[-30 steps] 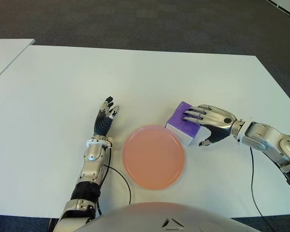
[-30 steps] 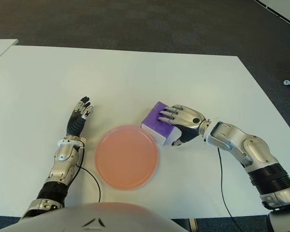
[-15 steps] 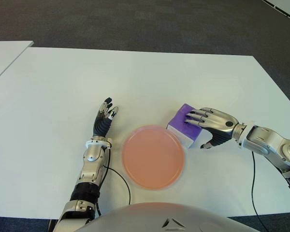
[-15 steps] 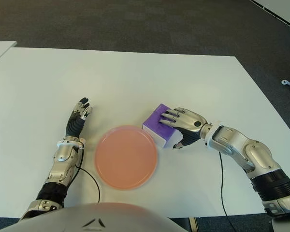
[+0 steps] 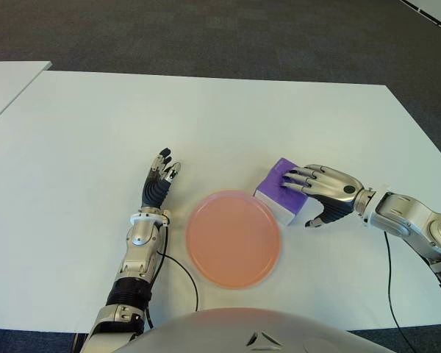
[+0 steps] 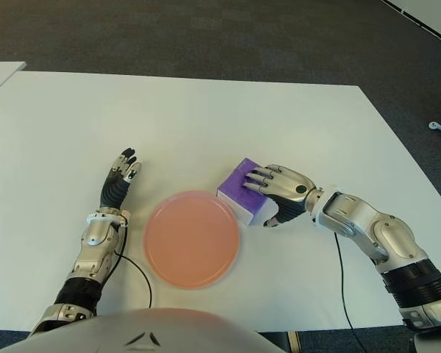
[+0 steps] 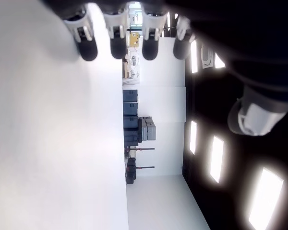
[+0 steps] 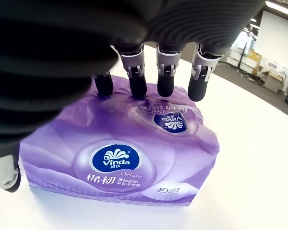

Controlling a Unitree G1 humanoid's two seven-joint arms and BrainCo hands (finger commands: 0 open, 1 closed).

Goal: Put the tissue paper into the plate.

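The tissue paper pack (image 5: 278,194), purple with a white side, is seen on the white table (image 5: 228,118), just beside the pink plate (image 5: 233,237) on its far right side; whether pack and plate touch cannot be told. The plate holds nothing.

The right hand (image 5: 325,193) is laid over the pack from the side away from the plate. In the right wrist view, 4 fingertips (image 8: 165,85) are spread slightly apart over the pack's top (image 8: 129,153); 3 appear pressed into the wrapper, while contact of the outermost one cannot be confirmed. The thumb is seen in the eye views curled down beside the pack's near right corner, and its contact with the pack is hidden. The pack sits flat on the table, so no lift is shown. Part of the pack's top is covered by the fingers, and its far side is cut off from sight in the wrist view.

The left hand (image 5: 159,184) shows to the left of the plate, well apart from the pack, its fingers extended, close together and holding nothing. In the left wrist view 4 fingertips (image 7: 116,47) and the thumb are shown, with bare table and the room behind.
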